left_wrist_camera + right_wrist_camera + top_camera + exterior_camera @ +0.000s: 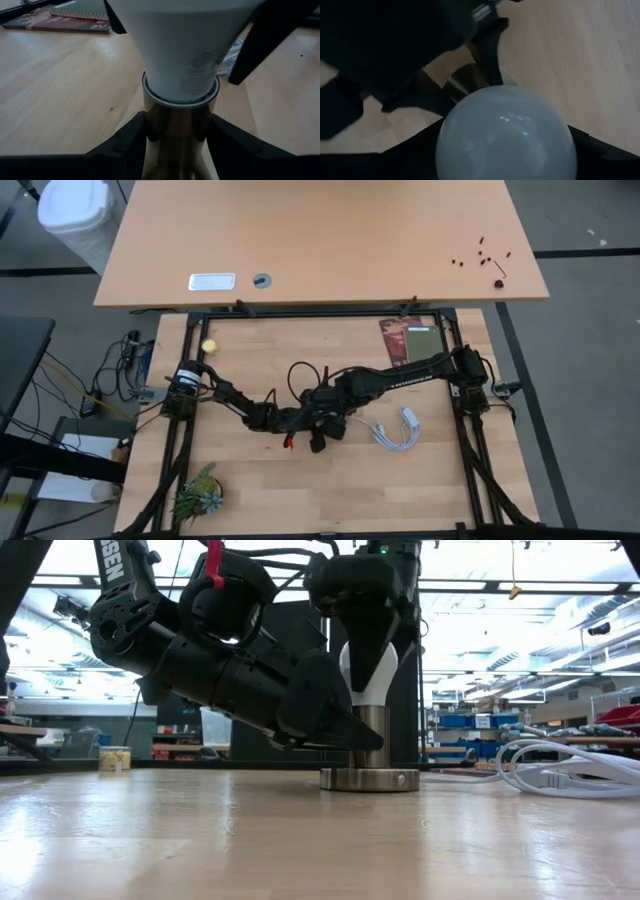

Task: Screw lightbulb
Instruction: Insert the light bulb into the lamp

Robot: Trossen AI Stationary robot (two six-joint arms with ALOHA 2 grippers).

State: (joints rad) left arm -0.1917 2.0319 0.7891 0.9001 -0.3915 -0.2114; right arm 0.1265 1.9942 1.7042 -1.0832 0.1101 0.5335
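The white lightbulb (pixel 368 680) stands upright in the top of a metallic socket (pixel 372 740) on a round disc base (pixel 370 780) at the table's middle. My right gripper (pixel 505 150) comes down from above and is shut on the bulb's globe (pixel 505 135). My left gripper (pixel 177 127) reaches in level from the table's left and is shut on the socket's stem, just below the bulb's neck (pixel 180 75). In the high view both grippers meet at one spot (pixel 320 423), and the bulb is hidden under them. My left gripper pinches the socket's metallic stem (pixel 152 132) between its two fingers (pixel 125 147), one on each side, just under the bulb's neck. It comes level from the table's left. The socket stands upright with its disc base on the table. My right gripper holds the bulb's rounded globe (pixel 447 145) between its two fingers (pixel 602 150), one on each side. The fingers point down from above. The bulb stands upright, its neck in the socket's top.
A white plug with coiled cord (pixel 398 428) lies just right of the socket and also shows in the low view (pixel 560 770). Books (pixel 408 338) lie at the far right, a small yellow thing (pixel 209 346) at the far left, a plant (pixel 198 495) at the near left.
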